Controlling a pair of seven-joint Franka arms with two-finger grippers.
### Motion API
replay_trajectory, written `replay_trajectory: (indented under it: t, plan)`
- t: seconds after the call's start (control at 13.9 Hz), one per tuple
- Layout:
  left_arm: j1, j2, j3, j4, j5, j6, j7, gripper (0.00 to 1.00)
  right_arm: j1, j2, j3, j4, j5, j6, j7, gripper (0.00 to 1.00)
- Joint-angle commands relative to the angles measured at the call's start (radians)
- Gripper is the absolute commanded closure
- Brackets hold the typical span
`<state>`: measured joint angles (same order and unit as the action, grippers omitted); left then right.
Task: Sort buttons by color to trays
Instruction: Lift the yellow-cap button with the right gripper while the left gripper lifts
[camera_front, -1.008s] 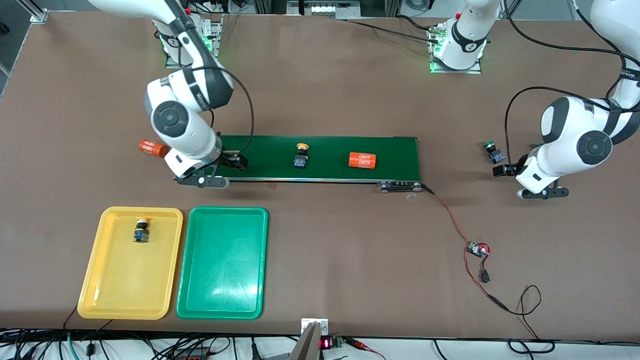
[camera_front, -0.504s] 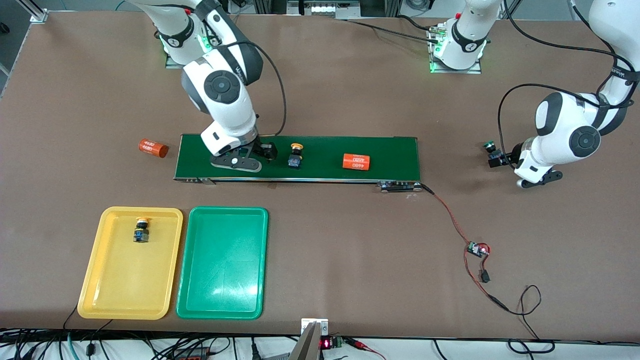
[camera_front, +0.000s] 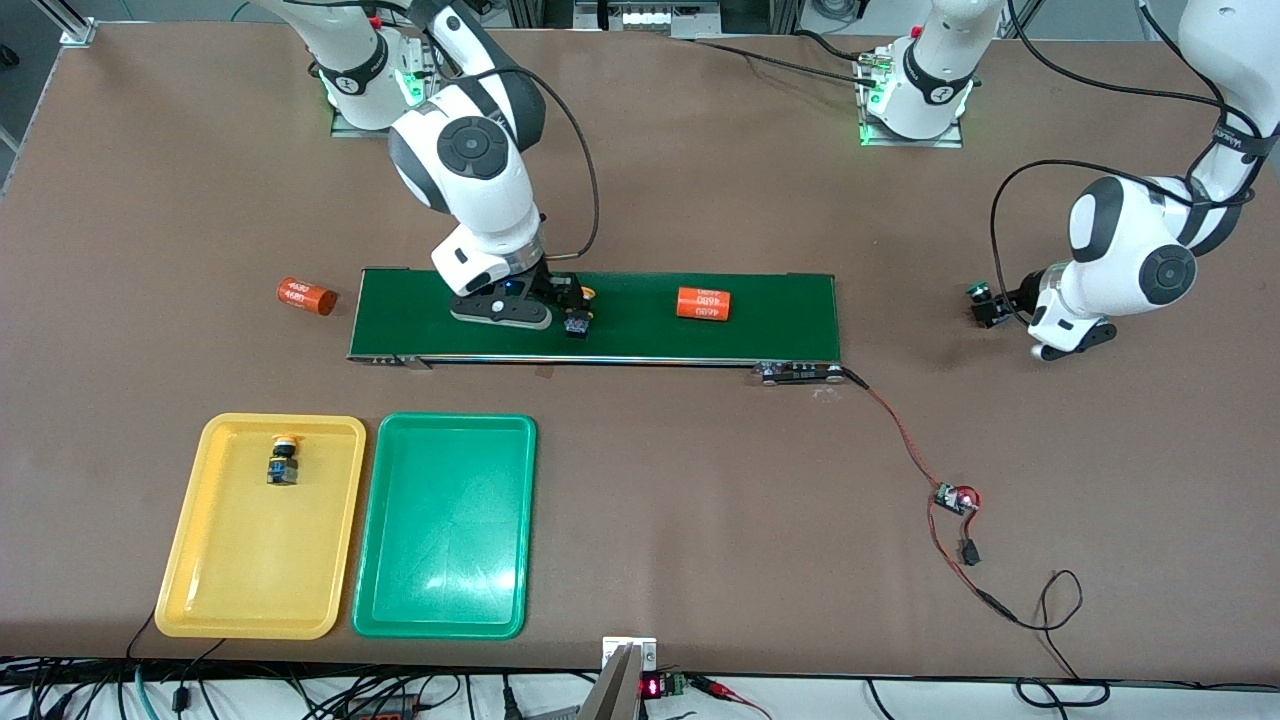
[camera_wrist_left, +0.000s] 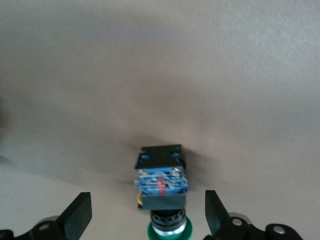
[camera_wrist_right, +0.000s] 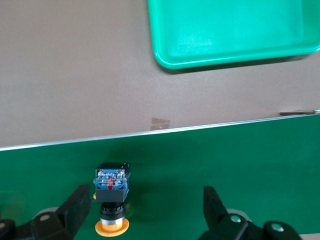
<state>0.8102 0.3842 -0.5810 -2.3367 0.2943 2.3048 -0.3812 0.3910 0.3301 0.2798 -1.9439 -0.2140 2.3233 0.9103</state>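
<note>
My right gripper is open and low over the conveyor belt. A yellow-capped button lies between its fingers, close to one of them, as the right wrist view shows. My left gripper is open on the bare table at the left arm's end. A green-capped button lies between its fingers. Another yellow-capped button lies in the yellow tray. The green tray beside it holds nothing. A second green-capped button is out of view.
One orange cylinder lies on the belt toward the left arm's end. Another lies on the table off the belt's end by the right arm. A red cable with a small board runs from the belt's motor.
My right gripper has moved along the belt to the yellow-capped button. The belt has carried that button and the cylinder toward the right arm's end. My left gripper has come down around the green-capped button.
</note>
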Motion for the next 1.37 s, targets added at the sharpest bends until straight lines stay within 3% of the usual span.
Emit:
replay_trajectory:
  t: [0.0, 0.29, 0.43, 0.58, 0.65, 0.86, 1.08, 1.15, 1.3]
  plan:
    - [0.003, -0.002, -0.014, -0.016, -0.023, 0.013, -0.008, 0.12, 0.020, 0.023, 0.002, -0.018, -0.030, 0.022, 0.030, 0.00]
    - [-0.011, 0.005, -0.014, -0.012, -0.021, 0.018, -0.004, 0.32, 0.023, 0.055, 0.002, -0.018, -0.035, 0.034, 0.030, 0.00]
    - [-0.011, 0.004, -0.014, -0.009, -0.020, 0.016, 0.001, 0.56, 0.023, 0.070, 0.002, -0.018, -0.033, 0.045, 0.030, 0.00]
    - [-0.019, -0.008, -0.020, -0.007, -0.020, 0.007, 0.037, 0.88, 0.023, 0.087, 0.002, -0.018, -0.035, 0.060, 0.030, 0.00]
    - [-0.026, -0.013, -0.026, -0.003, -0.020, 0.004, 0.062, 0.96, 0.023, 0.093, 0.002, -0.018, -0.035, 0.065, 0.030, 0.00]
    - [-0.043, -0.054, -0.055, 0.019, -0.020, 0.001, 0.088, 1.00, 0.023, 0.110, 0.002, -0.018, -0.062, 0.073, 0.030, 0.03]
    - [-0.066, -0.107, -0.147, 0.069, -0.020, -0.043, 0.090, 1.00, 0.022, 0.122, -0.001, -0.018, -0.077, 0.080, 0.025, 0.26]
    - [-0.095, -0.104, -0.176, 0.127, -0.020, -0.111, 0.090, 1.00, 0.017, 0.122, -0.001, -0.018, -0.084, 0.080, 0.022, 0.45]
    - [-0.140, -0.100, -0.242, 0.209, -0.021, -0.179, 0.111, 1.00, 0.012, 0.122, -0.002, -0.018, -0.084, 0.077, 0.021, 0.73]
